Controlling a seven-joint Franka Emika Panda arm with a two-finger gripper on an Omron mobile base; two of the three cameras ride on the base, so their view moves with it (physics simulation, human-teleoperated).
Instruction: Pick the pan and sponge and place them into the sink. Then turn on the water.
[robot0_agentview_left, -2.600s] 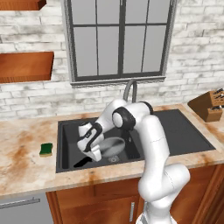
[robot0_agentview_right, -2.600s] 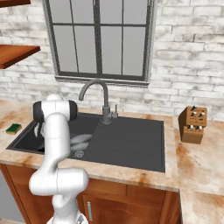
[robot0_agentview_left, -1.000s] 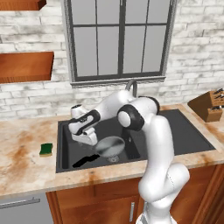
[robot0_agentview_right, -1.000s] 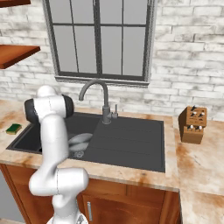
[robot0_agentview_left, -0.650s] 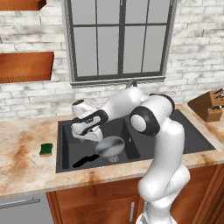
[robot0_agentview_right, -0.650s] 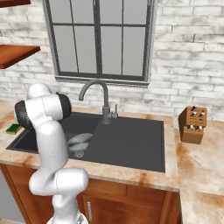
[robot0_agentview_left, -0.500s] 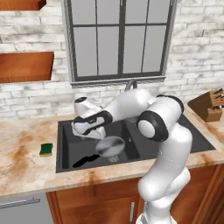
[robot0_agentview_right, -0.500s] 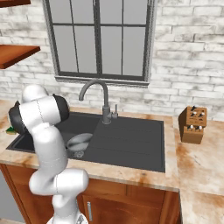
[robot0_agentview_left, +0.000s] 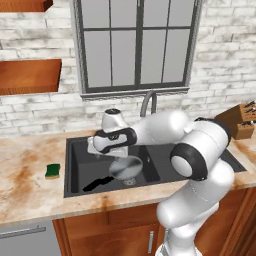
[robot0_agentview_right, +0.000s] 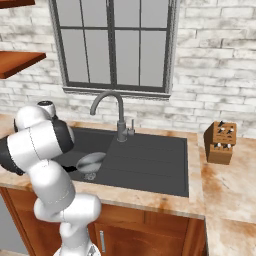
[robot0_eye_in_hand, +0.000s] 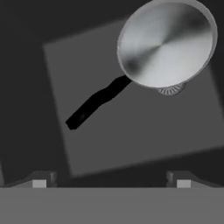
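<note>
One pan (robot0_agentview_left: 125, 167) lay flat in the sink (robot0_agentview_left: 75, 170) basin, partly over the drain, below the empty, wide-open gripper (robot0_agentview_left: 96, 148) that hung above it, while the sponge (robot0_agentview_left: 52, 171) sat on the counter (robot0_agentview_left: 25, 185) left of the sink.

Pan (robot0_agentview_left: 125, 167) in sink (robot0_agentview_left: 75, 172); sponge (robot0_agentview_left: 52, 171) on counter (robot0_agentview_left: 25, 185).

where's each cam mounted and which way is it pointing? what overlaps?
Left base view: behind the arm's left, facing the window; arm reaches to the sink, sponge on the counter.
Right base view: behind the arm's right, facing faucet and knife block; arm at left.
Hand view: looks down into the basin; open gripper above the pan.
All three share the pan.
</note>
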